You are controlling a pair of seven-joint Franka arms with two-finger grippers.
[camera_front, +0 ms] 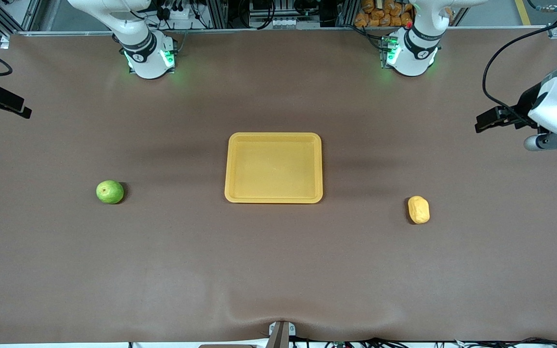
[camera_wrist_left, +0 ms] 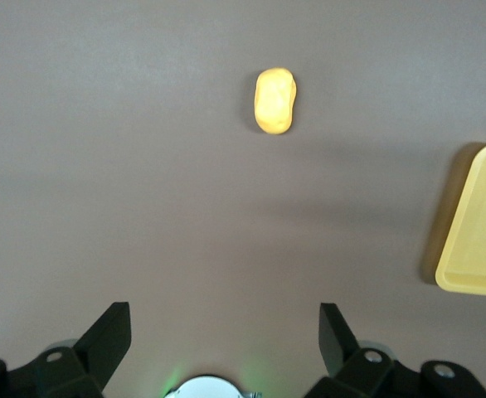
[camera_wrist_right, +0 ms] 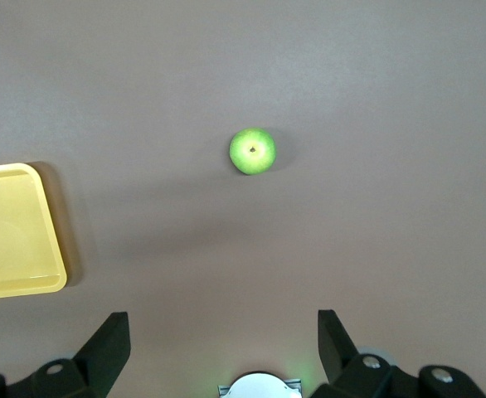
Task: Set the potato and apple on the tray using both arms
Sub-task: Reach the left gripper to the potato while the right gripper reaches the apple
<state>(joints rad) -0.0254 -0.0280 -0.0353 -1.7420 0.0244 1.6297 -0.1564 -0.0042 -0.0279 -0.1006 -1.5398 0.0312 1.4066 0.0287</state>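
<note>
The yellow tray (camera_front: 273, 136) lies in the middle of the brown table and holds nothing. The green apple (camera_front: 109, 192) sits on the table toward the right arm's end. The yellow-tan potato (camera_front: 418, 210) lies toward the left arm's end. My left gripper (camera_front: 483, 123) hangs open and empty over the table's left-arm end, apart from the potato. My right gripper (camera_front: 21, 110) hangs open and empty over the right-arm end, apart from the apple. The left wrist view shows the open left gripper (camera_wrist_left: 224, 322), the potato (camera_wrist_left: 274, 100) and a tray corner (camera_wrist_left: 480, 222). The right wrist view shows the open right gripper (camera_wrist_right: 224, 325), the apple (camera_wrist_right: 252, 151) and a tray corner (camera_wrist_right: 15, 232).
The brown mat (camera_front: 278, 270) covers the whole table, with a slight wrinkle at its edge nearest the front camera. The two arm bases (camera_front: 149, 55) (camera_front: 410, 53) stand along the edge farthest from the front camera, with cables and racks past them.
</note>
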